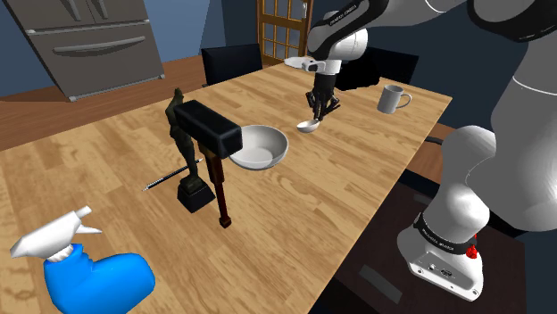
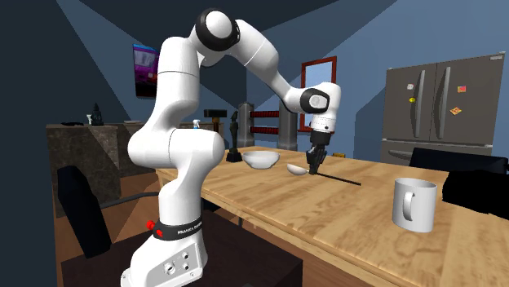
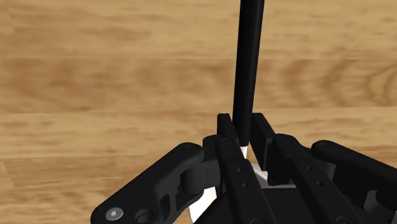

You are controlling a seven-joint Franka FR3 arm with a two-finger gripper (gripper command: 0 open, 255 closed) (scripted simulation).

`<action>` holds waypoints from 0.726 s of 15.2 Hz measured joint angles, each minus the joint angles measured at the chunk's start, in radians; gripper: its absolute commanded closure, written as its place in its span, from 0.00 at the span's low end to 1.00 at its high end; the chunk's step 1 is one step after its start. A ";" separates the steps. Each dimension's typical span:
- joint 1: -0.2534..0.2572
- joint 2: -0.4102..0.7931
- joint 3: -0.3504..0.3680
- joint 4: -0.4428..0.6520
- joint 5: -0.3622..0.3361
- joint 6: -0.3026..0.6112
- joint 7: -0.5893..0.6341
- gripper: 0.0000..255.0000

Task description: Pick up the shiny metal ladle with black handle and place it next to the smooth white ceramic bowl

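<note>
The hand (image 1: 323, 105) grips the ladle (image 1: 308, 126) by its black handle, near the white bowl (image 1: 259, 147)

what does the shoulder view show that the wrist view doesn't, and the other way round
Shoulder view: the smooth round white bowl, a grey mug, a blue spray bottle with white trigger and the shiny metal ladle with its cup end.
Wrist view: the black fingers clasping the ladle's straight black handle, seen close.
Both: the black two-finger gripper, the ladle and the light wooden table.
</note>
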 measured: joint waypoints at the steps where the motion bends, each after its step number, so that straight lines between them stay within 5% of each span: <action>1: 0.000 0.000 0.000 0.000 0.000 0.000 0.000 0.00; 7: 0.000 0.000 0.000 0.000 0.000 0.000 0.000 0.00; 11: 0.018 -0.062 -0.025 0.063 -0.069 -0.085 0.047 0.00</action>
